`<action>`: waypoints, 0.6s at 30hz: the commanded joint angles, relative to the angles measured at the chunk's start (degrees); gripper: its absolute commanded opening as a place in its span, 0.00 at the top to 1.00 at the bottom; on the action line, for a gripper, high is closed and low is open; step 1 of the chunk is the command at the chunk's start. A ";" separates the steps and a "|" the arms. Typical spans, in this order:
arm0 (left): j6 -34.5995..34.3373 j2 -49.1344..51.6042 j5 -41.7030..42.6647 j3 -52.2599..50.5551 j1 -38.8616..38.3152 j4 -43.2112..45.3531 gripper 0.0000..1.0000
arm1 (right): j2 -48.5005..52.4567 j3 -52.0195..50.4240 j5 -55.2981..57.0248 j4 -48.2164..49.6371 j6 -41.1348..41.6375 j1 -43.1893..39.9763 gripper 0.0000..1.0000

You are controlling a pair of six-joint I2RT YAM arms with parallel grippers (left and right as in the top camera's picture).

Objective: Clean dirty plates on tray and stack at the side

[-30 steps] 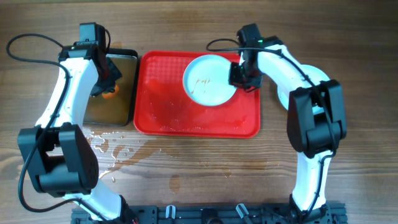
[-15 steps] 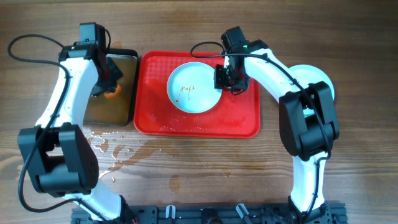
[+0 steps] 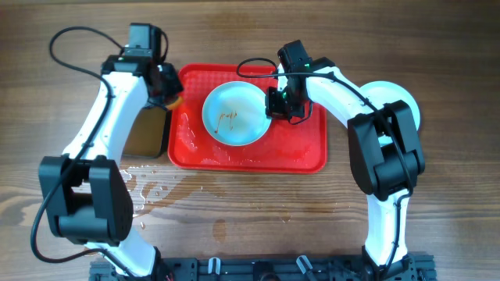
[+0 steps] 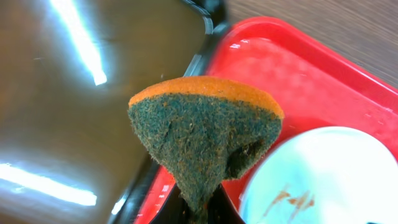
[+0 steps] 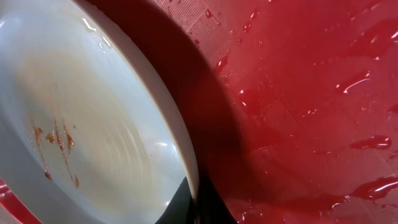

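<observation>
A pale plate [image 3: 234, 114] with orange-brown sauce smears sits over the red tray [image 3: 297, 148]. My right gripper [image 3: 275, 103] is shut on the plate's right rim and holds it tilted; the rim [image 5: 186, 162] runs between the fingers in the right wrist view, above the wet tray [image 5: 311, 93]. My left gripper [image 3: 169, 92] is shut on an orange sponge with a green scouring face [image 4: 205, 137], at the tray's left edge [image 4: 261, 56], close to the plate [image 4: 323, 180]. More clean plates [image 3: 398, 97] lie on the table right of the tray, partly hidden by the right arm.
A black tray [image 3: 144, 133] holding brownish water lies left of the red tray and shows in the left wrist view [image 4: 74, 93]. Water is spilled on the wooden table [image 3: 148, 191] in front of it. Cables trail from both arms.
My left gripper has carried the sponge from the black tray rightward to the red tray's left edge. My right gripper has pulled the plate a little further left.
</observation>
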 commanded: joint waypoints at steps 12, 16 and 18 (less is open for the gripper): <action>7.37 13.51 9.07 -0.28 -9.51 9.99 0.96 | 1.68 -1.07 -3.48 0.79 -3.23 0.02 0.96; 7.37 15.87 10.23 -0.28 -11.23 9.01 0.96 | 1.68 -1.07 -3.48 0.81 -3.21 0.02 0.96; 7.37 17.00 10.29 -0.31 -12.52 7.06 0.96 | 1.68 -1.07 -3.48 0.79 -3.19 0.02 0.96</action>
